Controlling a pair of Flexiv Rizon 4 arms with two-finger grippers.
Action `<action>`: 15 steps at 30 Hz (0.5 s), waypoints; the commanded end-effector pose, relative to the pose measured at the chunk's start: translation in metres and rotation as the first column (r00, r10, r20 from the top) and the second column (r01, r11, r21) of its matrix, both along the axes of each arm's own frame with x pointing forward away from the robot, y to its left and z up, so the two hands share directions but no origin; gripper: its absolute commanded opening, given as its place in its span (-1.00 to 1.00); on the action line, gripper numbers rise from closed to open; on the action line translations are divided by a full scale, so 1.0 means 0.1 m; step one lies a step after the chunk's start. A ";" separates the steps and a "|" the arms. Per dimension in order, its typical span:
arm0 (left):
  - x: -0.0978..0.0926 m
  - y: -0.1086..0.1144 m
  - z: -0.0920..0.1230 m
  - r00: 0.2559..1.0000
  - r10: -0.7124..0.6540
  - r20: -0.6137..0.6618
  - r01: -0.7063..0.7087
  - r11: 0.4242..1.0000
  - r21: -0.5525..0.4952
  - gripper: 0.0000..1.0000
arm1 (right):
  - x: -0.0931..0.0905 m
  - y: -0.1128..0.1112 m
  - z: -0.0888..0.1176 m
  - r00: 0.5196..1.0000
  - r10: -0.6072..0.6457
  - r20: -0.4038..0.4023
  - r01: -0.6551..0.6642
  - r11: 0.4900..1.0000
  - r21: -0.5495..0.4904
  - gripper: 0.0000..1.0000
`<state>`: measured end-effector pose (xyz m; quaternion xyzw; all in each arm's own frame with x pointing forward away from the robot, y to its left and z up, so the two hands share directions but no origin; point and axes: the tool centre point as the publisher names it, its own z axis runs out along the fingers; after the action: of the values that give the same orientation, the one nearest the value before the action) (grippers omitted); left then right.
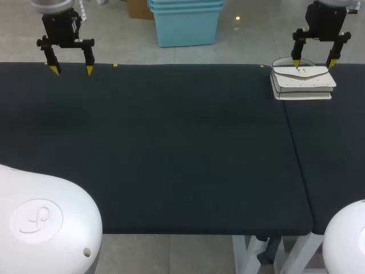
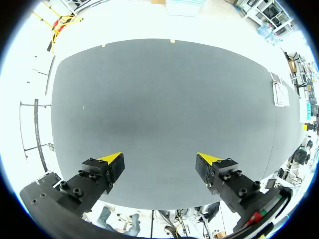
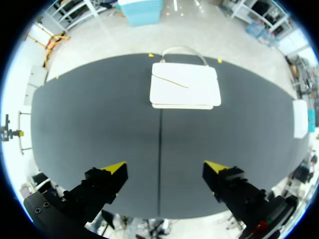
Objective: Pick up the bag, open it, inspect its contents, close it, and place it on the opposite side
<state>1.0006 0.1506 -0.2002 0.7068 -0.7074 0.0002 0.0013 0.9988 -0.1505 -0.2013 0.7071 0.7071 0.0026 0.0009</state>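
A white flap bag [image 1: 302, 83] lies flat and closed at the far right of the dark table [image 1: 171, 148], its thin handle [image 1: 283, 60] arching toward the far edge. My right gripper [image 1: 314, 64] hangs open above the table on the near side of the bag, touching nothing. From the right wrist, the bag [image 3: 185, 85] lies ahead of the open gripper [image 3: 164, 167], with its handle [image 3: 184, 50] on the side away from the fingers. My left gripper [image 1: 71, 69] hangs open over the left part of the table. In the left wrist view this gripper [image 2: 160, 159] is empty and the bag [image 2: 279, 93] is small and far off.
A seam [image 1: 293, 142] between two table sections runs front to back and passes under the left part of the bag, and shows again as a line [image 3: 160, 149] between the right fingers. Small yellow tape marks [image 1: 116, 65] sit on the far edge.
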 end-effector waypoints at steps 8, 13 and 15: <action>0.00 0.00 0.00 1.000 0.000 0.000 0.000 1.000 0.001 1.00 | 0.00 0.00 0.00 1.000 0.000 -0.001 0.000 1.000 -0.001 1.00; 0.00 0.00 0.00 1.000 0.000 0.000 0.000 1.000 0.001 1.00 | 0.00 0.00 0.00 1.000 0.000 -0.001 0.000 1.000 -0.001 1.00; 0.01 -0.06 0.00 0.998 -0.060 0.021 0.059 0.998 0.016 1.00 | 0.00 0.00 0.00 1.000 0.000 -0.001 0.000 1.000 -0.001 1.00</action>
<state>1.0020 0.1488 -0.1998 0.6973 -0.7167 0.0023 0.0001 0.9988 -0.1506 -0.2013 0.7071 0.7071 0.0026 0.0009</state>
